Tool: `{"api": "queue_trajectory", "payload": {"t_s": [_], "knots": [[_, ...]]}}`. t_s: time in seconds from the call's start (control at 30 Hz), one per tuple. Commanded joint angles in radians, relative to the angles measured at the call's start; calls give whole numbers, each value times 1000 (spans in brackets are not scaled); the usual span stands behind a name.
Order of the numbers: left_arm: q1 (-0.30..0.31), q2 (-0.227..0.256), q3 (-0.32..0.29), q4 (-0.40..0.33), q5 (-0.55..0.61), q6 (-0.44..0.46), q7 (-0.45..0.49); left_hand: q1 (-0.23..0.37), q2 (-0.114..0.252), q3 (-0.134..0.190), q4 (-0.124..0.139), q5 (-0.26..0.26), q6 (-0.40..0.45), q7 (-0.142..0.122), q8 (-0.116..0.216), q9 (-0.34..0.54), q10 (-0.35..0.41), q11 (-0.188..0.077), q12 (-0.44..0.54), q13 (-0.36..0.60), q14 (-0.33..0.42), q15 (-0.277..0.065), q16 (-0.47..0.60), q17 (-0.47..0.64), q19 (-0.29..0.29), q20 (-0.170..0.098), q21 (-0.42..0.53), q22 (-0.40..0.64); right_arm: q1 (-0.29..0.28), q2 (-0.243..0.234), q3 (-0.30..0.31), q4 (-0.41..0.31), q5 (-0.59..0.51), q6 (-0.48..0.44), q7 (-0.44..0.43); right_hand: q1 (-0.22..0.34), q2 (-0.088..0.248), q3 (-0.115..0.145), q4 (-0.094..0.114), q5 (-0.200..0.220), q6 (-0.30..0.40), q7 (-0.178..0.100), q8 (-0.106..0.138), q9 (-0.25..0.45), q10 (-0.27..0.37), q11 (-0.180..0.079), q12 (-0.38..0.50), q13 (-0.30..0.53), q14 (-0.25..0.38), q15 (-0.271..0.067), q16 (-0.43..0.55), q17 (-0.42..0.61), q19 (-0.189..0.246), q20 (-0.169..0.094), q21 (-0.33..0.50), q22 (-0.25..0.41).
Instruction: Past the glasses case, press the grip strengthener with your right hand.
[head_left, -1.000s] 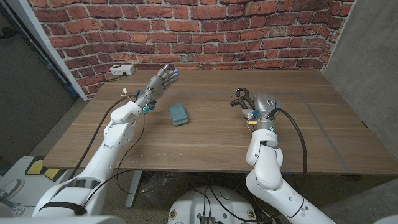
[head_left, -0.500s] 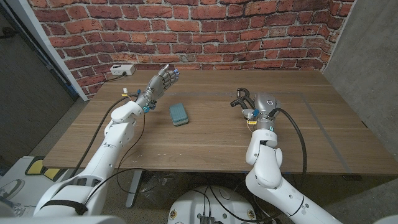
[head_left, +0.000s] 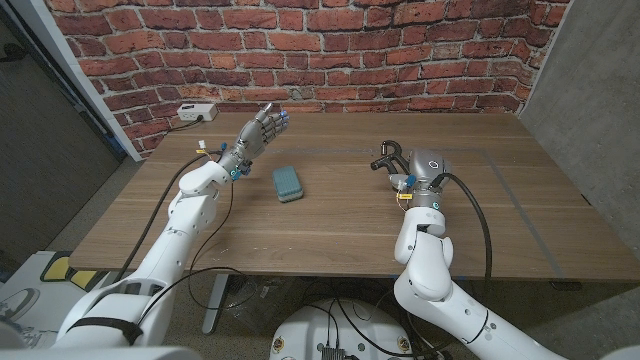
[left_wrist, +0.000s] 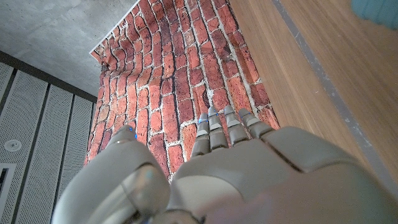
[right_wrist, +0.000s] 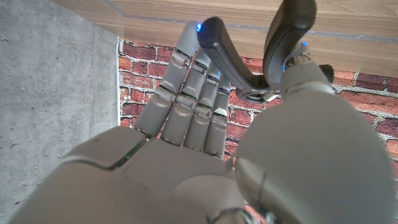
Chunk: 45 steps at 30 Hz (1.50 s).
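Observation:
The black grip strengthener sits right of the table's middle, in my right hand. In the right wrist view its two handles stand between my fingers and thumb, which touch them. The teal glasses case lies on the wood to the left of that hand, well apart from it. My left hand is raised over the back left of the table, fingers stretched out and holding nothing. A corner of the glasses case shows in the left wrist view.
A white box with a cable lies at the table's back left corner. The red brick wall runs along the far edge. A grey concrete wall stands to the right.

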<state>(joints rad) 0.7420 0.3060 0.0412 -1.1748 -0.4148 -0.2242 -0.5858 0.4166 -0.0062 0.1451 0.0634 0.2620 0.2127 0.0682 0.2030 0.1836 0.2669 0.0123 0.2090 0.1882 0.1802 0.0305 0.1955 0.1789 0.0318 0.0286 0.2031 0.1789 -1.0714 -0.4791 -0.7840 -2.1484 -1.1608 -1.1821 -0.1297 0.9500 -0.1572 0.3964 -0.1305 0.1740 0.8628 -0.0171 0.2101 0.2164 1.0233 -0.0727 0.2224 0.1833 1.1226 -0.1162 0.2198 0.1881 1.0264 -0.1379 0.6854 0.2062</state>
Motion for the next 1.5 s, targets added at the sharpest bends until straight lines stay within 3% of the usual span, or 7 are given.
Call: {"api": "queue_trajectory", "payload": {"t_s": [0.03,0.27,0.83,1.03,1.3,1.5], "knots": [[-10,-4,-2,13,7,0,-7,-2,2,-4,-1,-5,8,-4,-2,6,7,2,-5,5,8,4,-6,3,0,3,0,3,39,-32,-41,-11,22,-49,18,181,212,-13,9,5,72,-79,-3,5,56,-68,-7,4,86,-110,-7,5,17,-77,2,-2],[-15,-8,-3,23,8,-2,-11,-2,2,-5,-1,-5,8,-3,-2,6,6,2,-5,5,8,4,-6,3,0,3,0,3,60,-42,-61,-14,39,-78,21,131,198,-32,25,7,60,-77,-8,4,44,-67,-14,3,68,-109,-17,3,3,-78,0,-9],[-24,-13,-11,44,11,-9,-17,-1,3,-6,-1,-6,9,-3,-2,6,8,2,-5,5,8,4,-6,3,0,3,0,3,132,-72,-136,-10,77,-168,14,78,181,-50,32,10,15,-73,-20,3,1,-63,-28,3,21,-107,-29,4,-26,-78,-11,-18],[-29,-15,-12,52,14,-12,-19,-1,4,-7,-1,-6,10,-3,-2,6,9,2,-4,5,8,4,-6,3,0,3,0,3,167,-91,-174,-12,100,-207,15,42,172,-59,34,11,-44,-65,-28,2,-58,-53,-35,3,-38,-104,-35,6,-62,-79,-29,-21],[-33,-19,-13,56,16,-11,-19,0,4,-7,-1,-6,10,-3,-2,6,7,3,-5,5,8,3,-6,3,-1,3,0,3,178,-97,-182,-12,110,-214,12,5,160,-71,37,7,-74,-54,-25,0,-94,-38,-32,3,-81,-99,-35,9,-84,-79,-42,-22],[-38,-22,-13,63,19,-13,-21,0,4,-8,0,-6,11,-3,-1,6,8,3,-5,5,8,3,-6,3,-1,3,0,3,180,-97,-181,-8,96,-214,33,-8,158,-75,40,6,-85,-53,-24,-1,-108,-44,-32,3,-99,-97,-35,10,-92,-79,-47,-22]]}}
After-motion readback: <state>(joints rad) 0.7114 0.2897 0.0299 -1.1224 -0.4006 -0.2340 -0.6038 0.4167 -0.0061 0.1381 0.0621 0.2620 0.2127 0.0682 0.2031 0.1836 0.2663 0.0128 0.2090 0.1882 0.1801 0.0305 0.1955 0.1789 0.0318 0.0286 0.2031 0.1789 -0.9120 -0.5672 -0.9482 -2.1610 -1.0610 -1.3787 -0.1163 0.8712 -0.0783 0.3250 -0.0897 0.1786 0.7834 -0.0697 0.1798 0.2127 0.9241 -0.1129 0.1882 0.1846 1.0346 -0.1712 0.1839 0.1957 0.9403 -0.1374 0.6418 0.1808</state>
